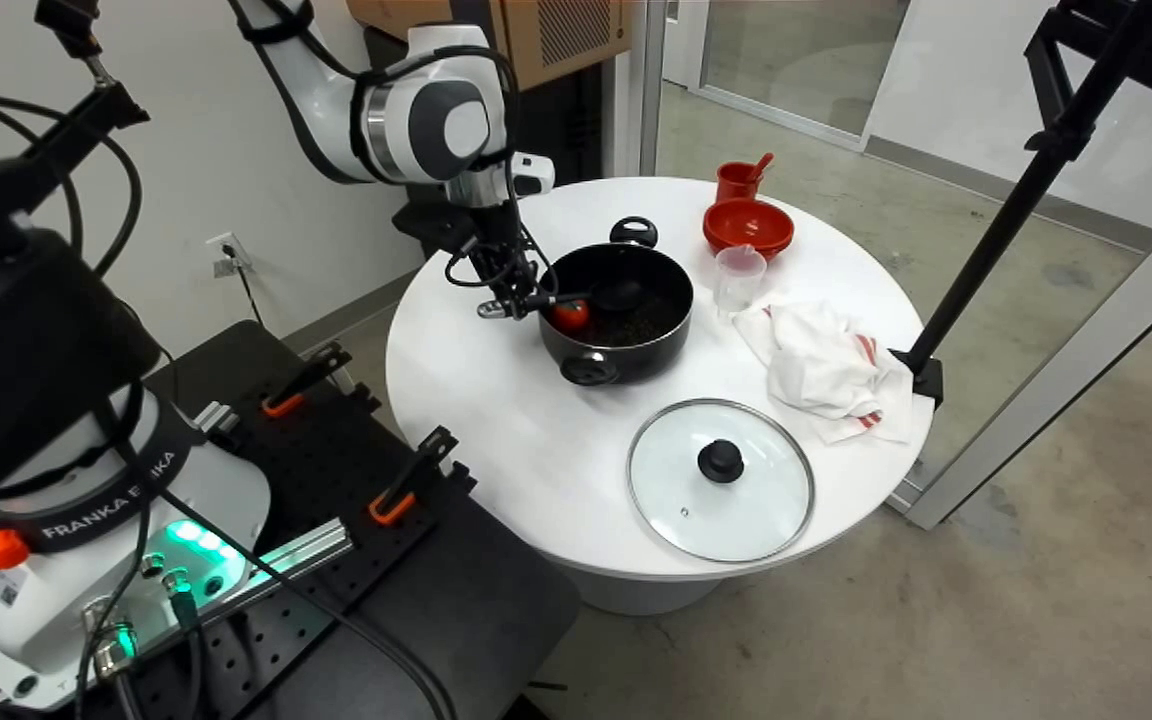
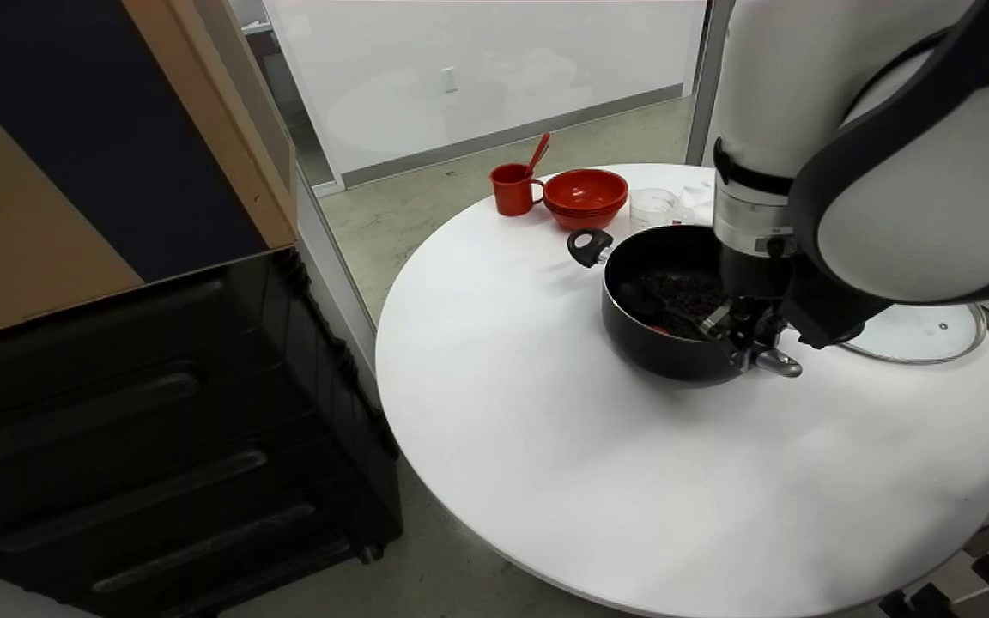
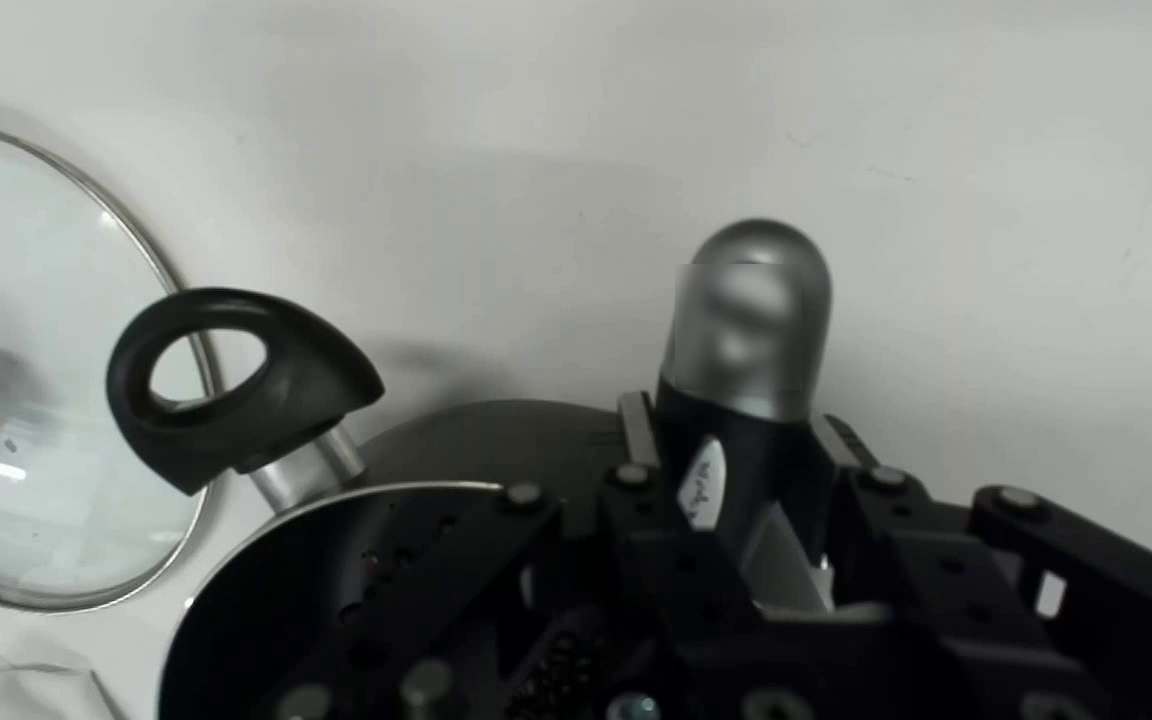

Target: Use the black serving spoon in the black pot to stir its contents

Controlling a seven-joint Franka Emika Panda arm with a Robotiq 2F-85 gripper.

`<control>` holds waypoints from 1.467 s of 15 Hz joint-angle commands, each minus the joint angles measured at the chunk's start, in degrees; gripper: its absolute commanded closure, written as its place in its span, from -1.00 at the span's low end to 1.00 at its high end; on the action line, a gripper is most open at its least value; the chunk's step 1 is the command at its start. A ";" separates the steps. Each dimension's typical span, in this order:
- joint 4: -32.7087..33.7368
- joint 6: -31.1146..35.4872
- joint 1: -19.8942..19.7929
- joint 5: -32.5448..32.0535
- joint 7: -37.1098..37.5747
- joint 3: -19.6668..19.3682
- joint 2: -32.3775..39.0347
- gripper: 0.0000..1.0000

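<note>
The black pot (image 1: pixel 636 360) stands on the white table, also in an exterior view (image 2: pixel 662 356) and the wrist view (image 3: pixel 266 570). The black serving spoon lies across its rim, bowl (image 1: pixel 618 295) inside the pot, silver-ended handle (image 3: pixel 761 300) sticking out past the rim. My gripper (image 3: pixel 741 440) is shut on the handle, a finger on each side; it shows beside the rim in both exterior views (image 1: pixel 514 298) (image 2: pixel 748 339). The contents are small dark pieces (image 2: pixel 696 296) and a round red-orange piece (image 1: pixel 569 317) near the gripper side. The gripper hides part of the pot in the wrist view.
A glass lid (image 1: pixel 721 510) with a black knob lies near the pot. A white cloth (image 1: pixel 826 365), a clear cup (image 1: pixel 739 275), red bowls (image 1: pixel 748 225) and a red mug (image 1: pixel 736 182) stand beyond it. A pot side handle (image 3: pixel 246 390) juts out near the gripper.
</note>
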 commanded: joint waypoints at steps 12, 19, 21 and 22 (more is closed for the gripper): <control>10.74 -46.90 -11.12 10.89 -10.14 11.67 -6.64 0.84; 25.34 -72.43 -14.71 14.59 -10.63 12.00 -0.47 0.84; 29.93 -77.09 -15.72 16.32 -10.26 11.67 2.21 0.84; 32.07 -79.28 -16.23 17.08 -10.20 11.56 3.59 0.84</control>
